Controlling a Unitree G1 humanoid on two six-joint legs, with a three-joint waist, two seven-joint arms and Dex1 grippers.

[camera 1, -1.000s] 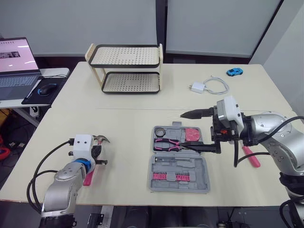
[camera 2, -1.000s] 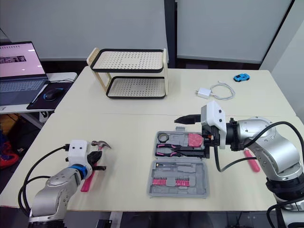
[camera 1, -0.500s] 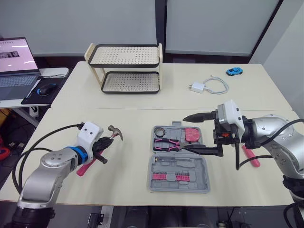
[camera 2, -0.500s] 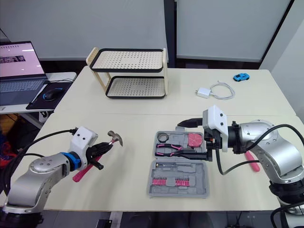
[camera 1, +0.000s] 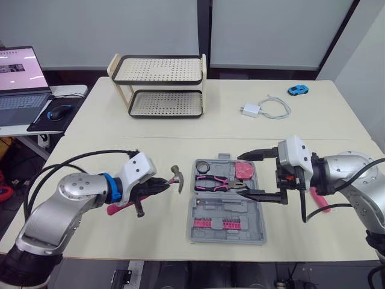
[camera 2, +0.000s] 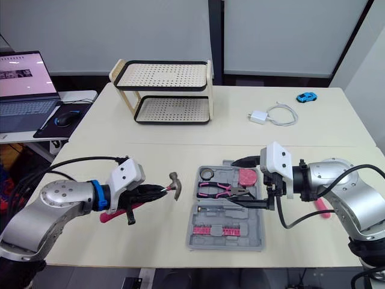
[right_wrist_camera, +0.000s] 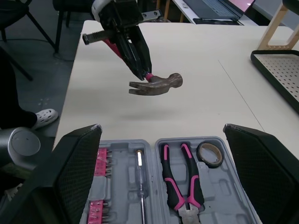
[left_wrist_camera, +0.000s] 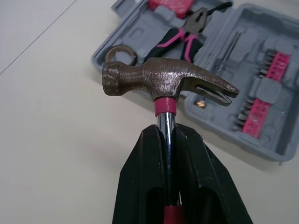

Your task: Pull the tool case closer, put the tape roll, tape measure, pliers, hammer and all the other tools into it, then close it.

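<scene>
at left, above the table (camera 1: 162,232), left gripper (camera 1: 159,186) is clamped on the hammer (camera 1: 178,178) shaft just below the head, hammer clear of the surface. tool case (camera 1: 228,239) lies open at centre, holding tape roll (camera 1: 203,165), pliers (camera 1: 212,182), tape measure (camera 1: 243,171). right gripper (camera 1: 237,174) hangs over its right side, jaws wide apart.

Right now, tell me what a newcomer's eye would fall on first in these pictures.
The hammer stands out first, held off the table by its shaft in the left pincer, just left of the open tool case. Next comes the right pincer, spread wide at the case's right side, beside the pink-handled pliers lying inside.
</scene>
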